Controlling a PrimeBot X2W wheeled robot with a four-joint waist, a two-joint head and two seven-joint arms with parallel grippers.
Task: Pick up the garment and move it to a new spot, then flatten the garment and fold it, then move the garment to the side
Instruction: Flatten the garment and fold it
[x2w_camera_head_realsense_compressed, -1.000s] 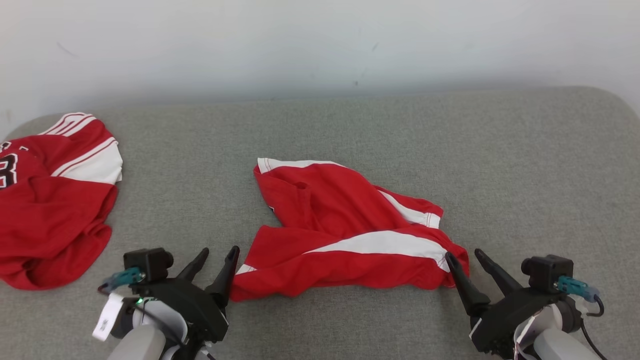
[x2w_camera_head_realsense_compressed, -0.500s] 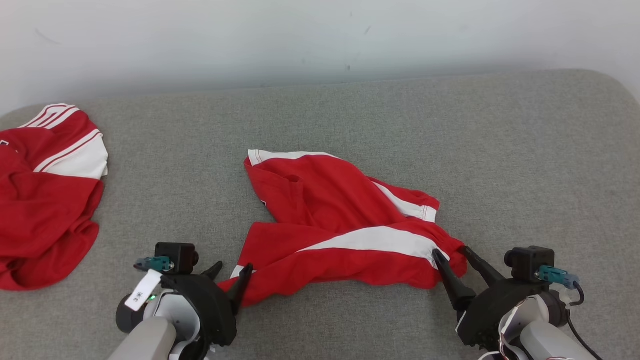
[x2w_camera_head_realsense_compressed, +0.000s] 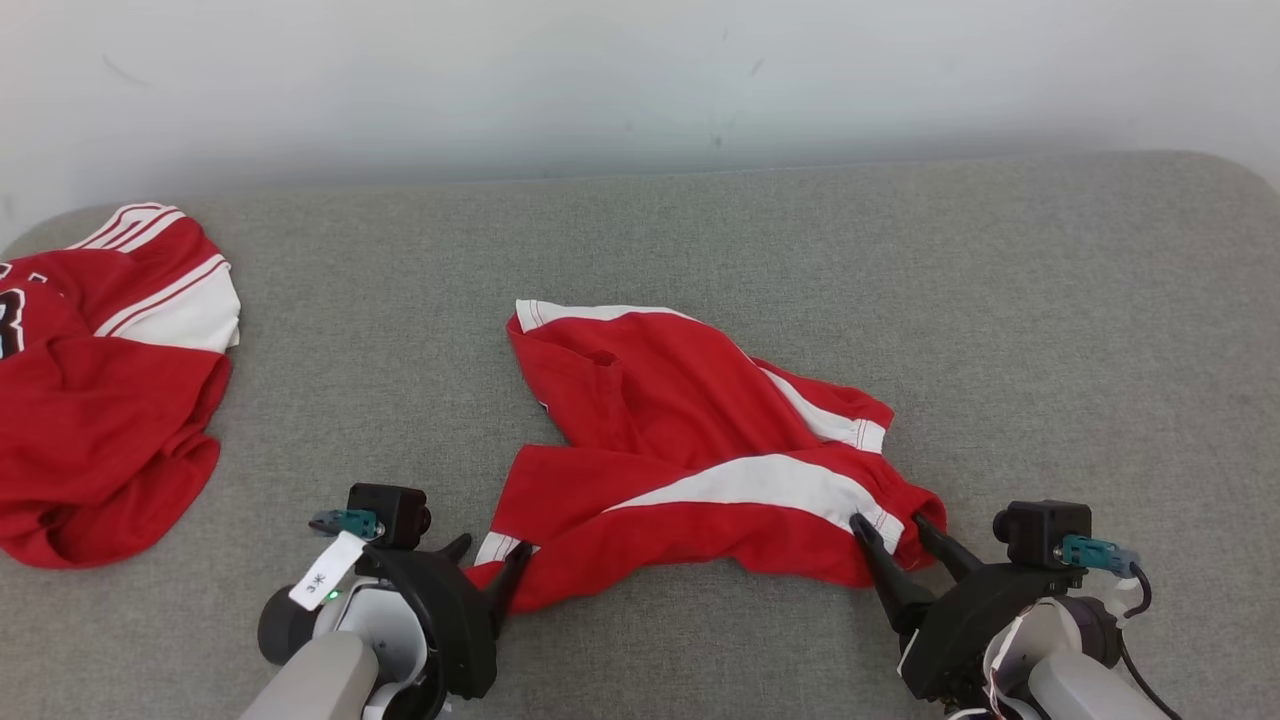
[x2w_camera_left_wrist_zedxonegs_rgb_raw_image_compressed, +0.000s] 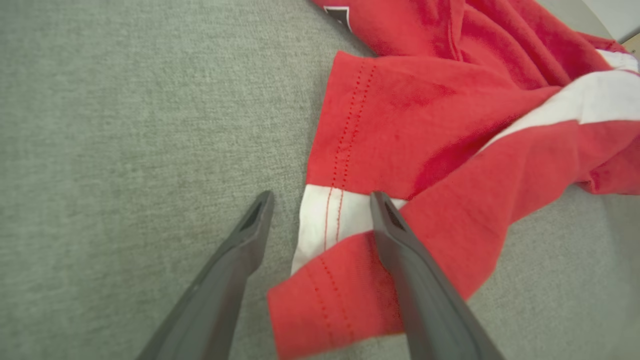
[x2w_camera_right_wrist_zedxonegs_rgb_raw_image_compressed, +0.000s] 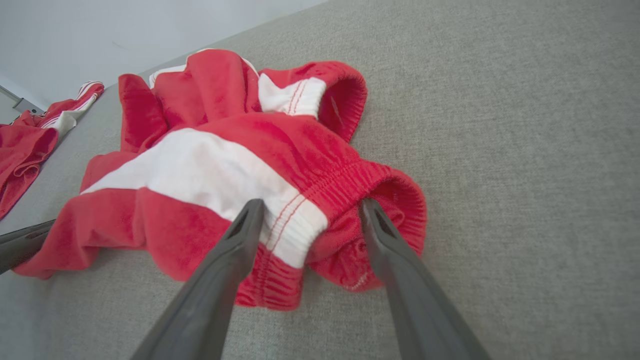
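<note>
Garment (x2w_camera_head_realsense_compressed: 690, 470), red shorts by the look of them, lies crumpled at the lower middle of the head view on the grey cushion (x2w_camera_head_realsense_compressed: 700, 250), its near edge just ahead of both arms. At its lower left corner the left gripper (x2w_camera_head_realsense_compressed: 492, 548) has its jaws spread: in the left wrist view one of its fingers (x2w_camera_left_wrist_zedxonegs_rgb_raw_image_compressed: 235, 260) is over bare cushion just beside the fabric and the other lies over the red, so the hem (x2w_camera_left_wrist_zedxonegs_rgb_raw_image_compressed: 325, 220) with its white patch falls between them. At the lower right end the right gripper (x2w_camera_head_realsense_compressed: 889, 520) has its jaws spread too and pinches nothing yet, and in the right wrist view its fingers straddle the gathered waistband (x2w_camera_right_wrist_zedxonegs_rgb_raw_image_compressed: 310, 200). Taking two well-separated ends at once looks meant to let the garment hang and open out when lifted rather than bunch further, which suits the first step of carrying it to a new spot. The garment is far from flat. It is folded over itself, a broad white stripe (x2w_camera_head_realsense_compressed: 760, 485) slants across the front layer, a second white-edged flap pokes out at middle right, and a white-trimmed edge peaks toward the upper left. The elastic end is puckered into an open loop. A red and white jersey (x2w_camera_head_realsense_compressed: 100, 400) lies heaped at the left edge, well apart, and a pale wall (x2w_camera_head_realsense_compressed: 600, 80) runs along the top
</note>
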